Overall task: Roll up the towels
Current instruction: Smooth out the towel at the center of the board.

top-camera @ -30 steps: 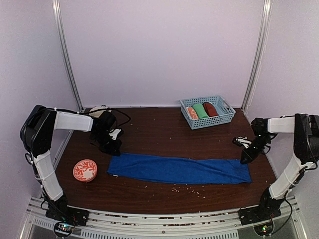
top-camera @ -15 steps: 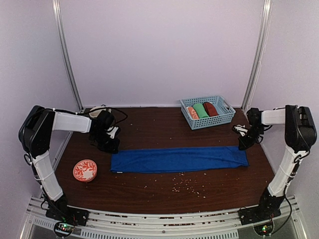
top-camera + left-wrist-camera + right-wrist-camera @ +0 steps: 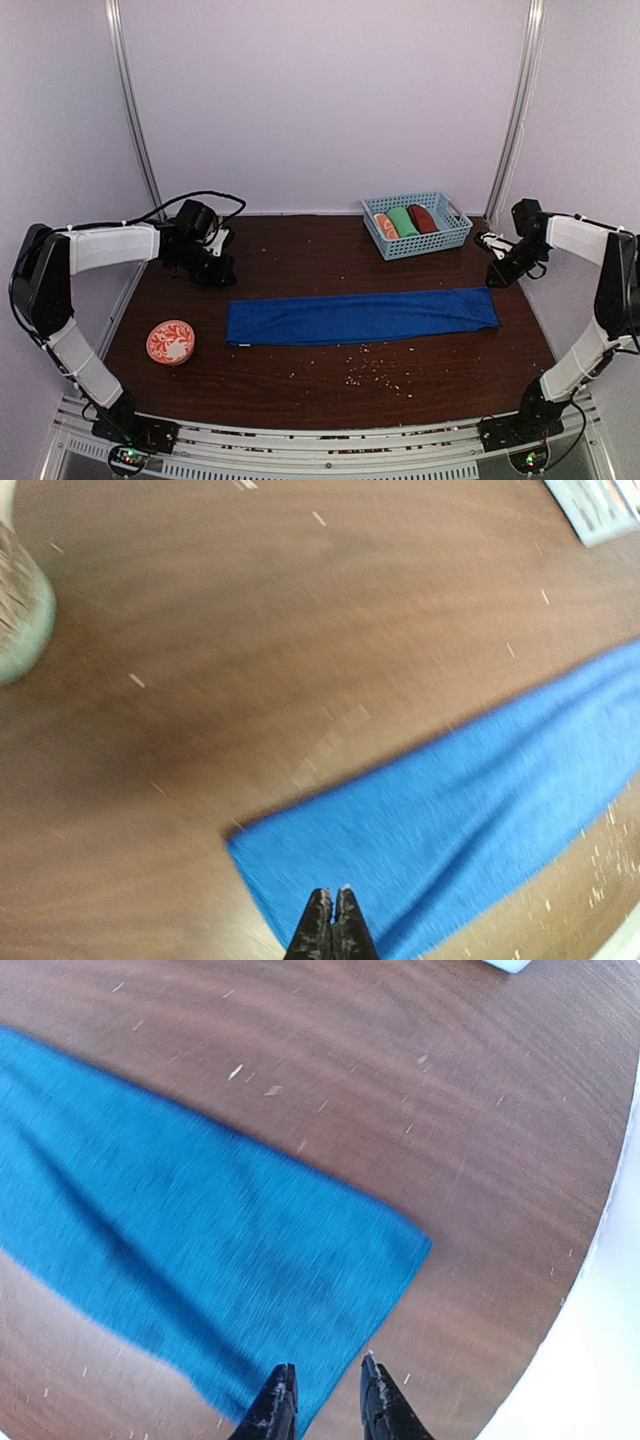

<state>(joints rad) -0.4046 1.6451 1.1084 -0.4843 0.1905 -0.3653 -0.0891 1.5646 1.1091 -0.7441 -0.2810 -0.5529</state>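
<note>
Across the tabletop [image 3: 300,262]: blue towel [image 3: 360,316] is lying flat, stretching left to right.
Basket [image 3: 428,243]: is sitting at the far right, holding the rolled rust-brown towel [image 3: 423,218] beside a green roll [image 3: 403,221].
Left pincer [image 3: 333,895]: is hovering clenched near the blue towel's left end, gripping nothing.
Right pincer [image 3: 326,1364]: is hanging released, fingers slightly parted, by the blue towel's right corner.
Dish [image 3: 171,342]: is resting front left.

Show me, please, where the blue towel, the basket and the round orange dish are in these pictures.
blue towel [image 3: 360,317]: top external view, middle of the flat cloth.
basket [image 3: 430,243]: top external view, its near wall.
orange dish [image 3: 171,342]: top external view, its centre.
</note>
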